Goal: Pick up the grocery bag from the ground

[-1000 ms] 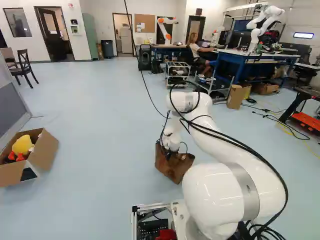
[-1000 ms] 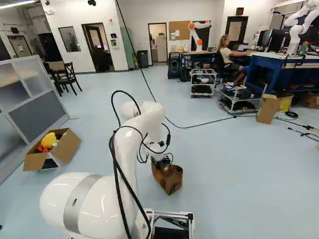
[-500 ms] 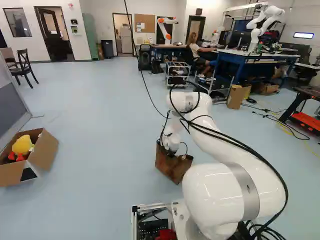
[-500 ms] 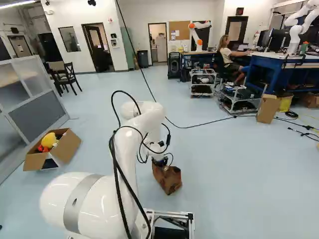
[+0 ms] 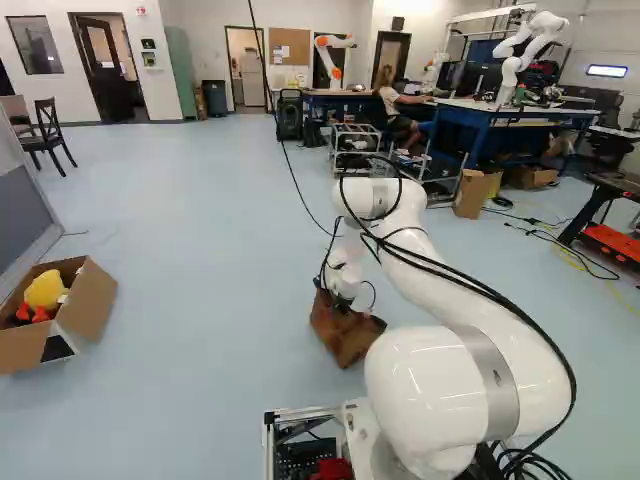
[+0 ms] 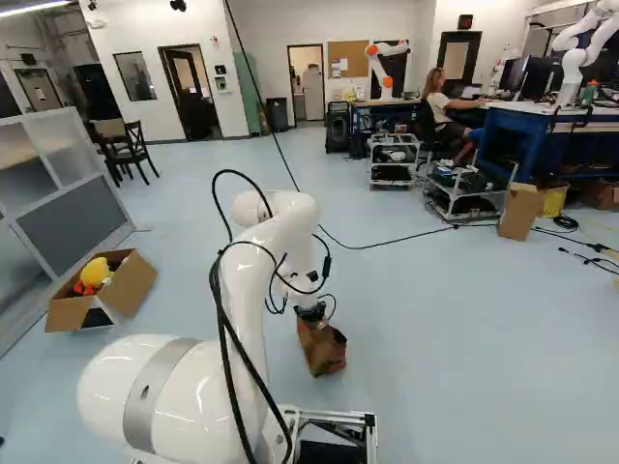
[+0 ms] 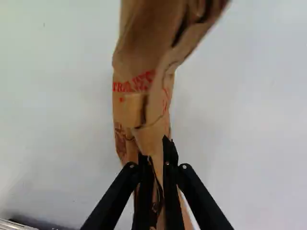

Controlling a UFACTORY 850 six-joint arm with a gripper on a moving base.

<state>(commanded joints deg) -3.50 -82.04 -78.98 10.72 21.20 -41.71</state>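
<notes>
The gripper (image 6: 311,311) points down at the top of the brown paper grocery bag (image 6: 322,350) in the right base view. In the left base view the same bag (image 5: 346,333) hangs tilted below the wrist, partly behind the arm. Close up in the wrist view, both fingers of the gripper (image 7: 157,165) pinch the crumpled upper paper of the bag (image 7: 139,72) from two sides. Whether the bag's bottom touches the floor I cannot tell.
An open cardboard box (image 5: 92,300) with a yellow toy stands on the floor at the left. A grey partition (image 6: 73,208) is beside it. Farther off are wire carts (image 6: 394,159), blue workbenches, a seated person and other robots. A black cable crosses the floor.
The gripper has closed on the bag's top. Arm and bag have shifted slightly upward, and the bag has narrowed and swung a little. The base has not moved.
</notes>
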